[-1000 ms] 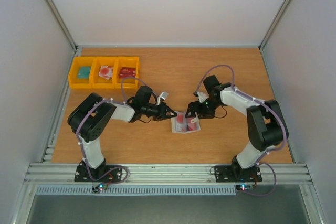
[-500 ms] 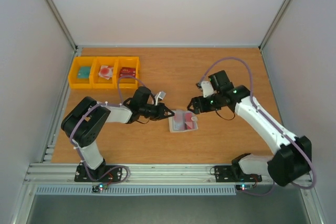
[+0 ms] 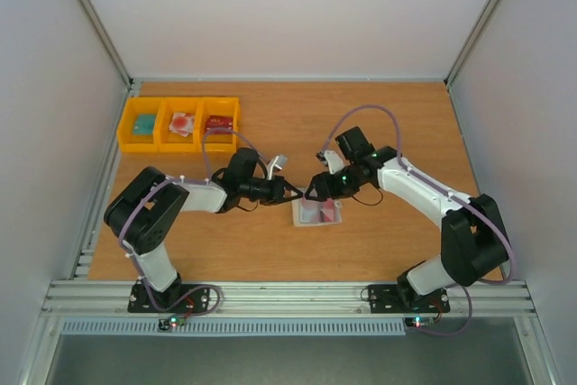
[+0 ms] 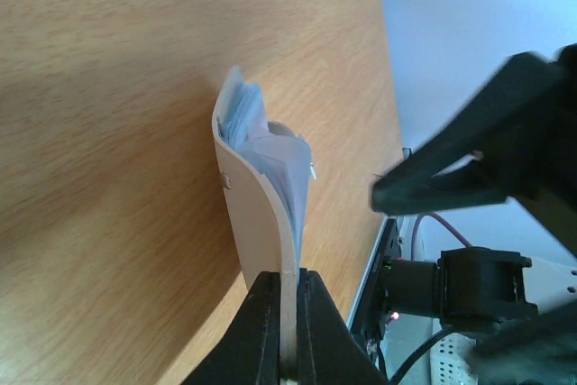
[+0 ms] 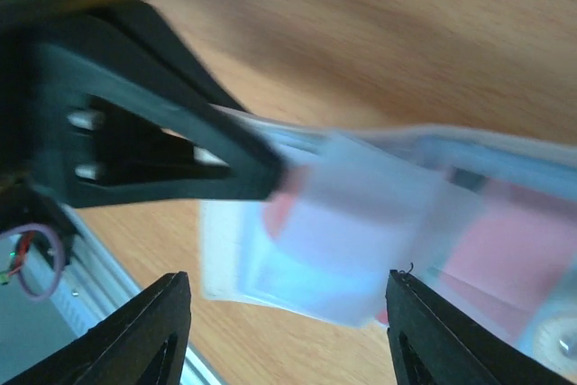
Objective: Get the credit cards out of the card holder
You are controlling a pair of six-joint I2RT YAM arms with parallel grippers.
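Card holder lies open near the middle of the bench, between the two arms, with its pale blue-grey inside facing up. Through the clear pockets we see the credit cards, whitish-pink with red round marks, all inside the holder. The right wrist view is blurred, so we cannot count them.

Left tool is clenched on the holder's left edge. In the left wrist view the cream-beige flap stands edge-on off the bench and is slightly bowed. Its near rim is pinched tight between the two fingers. Pale blue-grey pocket sheets fan out beside the flap at its far end.

Right tool is over the far-left part of the holder, just beside the tip of the left tool. We cannot tell whether the two tools touch, or whether the right one touches the holder. Its fingers stand apart with nothing between them, so we note it as released. In the right wrist view the holder's clear pocket and the pink of the cards show beyond the gap, and the black body of the left tool crosses the upper left.

Three yellow bins sit in a row at the far-left corner of the bench, well apart from the holder. The left one holds something teal, the middle one something pinkish-red, and the right one something red. All three items are too small to identify.
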